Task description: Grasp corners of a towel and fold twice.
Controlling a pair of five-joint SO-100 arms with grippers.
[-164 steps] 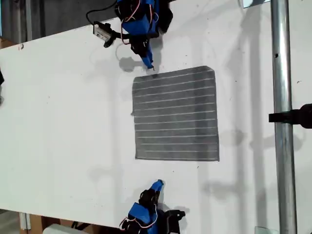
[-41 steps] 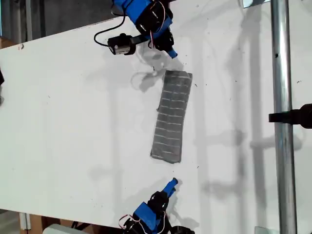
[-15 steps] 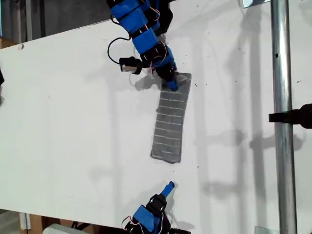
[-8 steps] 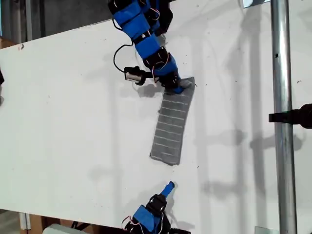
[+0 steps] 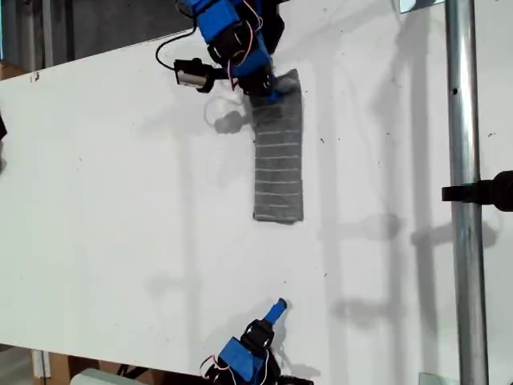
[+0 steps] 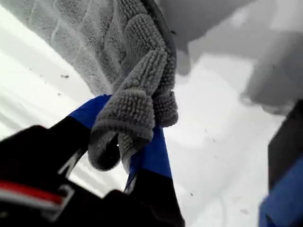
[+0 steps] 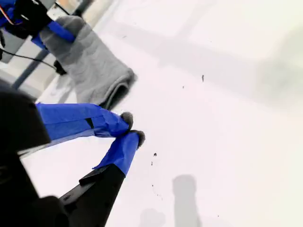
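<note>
The towel lies as a narrow folded strip of grey striped cloth on the white table, running from the upper middle of the exterior view down towards its centre. My first gripper is shut on the strip's upper end. In the first wrist view the bunched cloth hangs pinched in that gripper. The strip's free end with its corners lies flat. My second gripper hovers near the exterior view's lower edge, well short of the towel, shut on nothing. The second wrist view shows the towel ahead.
A vertical metal pole with a black clamp stands at the exterior view's right. A cable and a small grey camera hang off the first arm. White tabletop spreads on both sides of the strip.
My first gripper has drawn the towel's held end towards the exterior view's top. The strip slid up with it and now lies straighter. The second arm has not moved.
</note>
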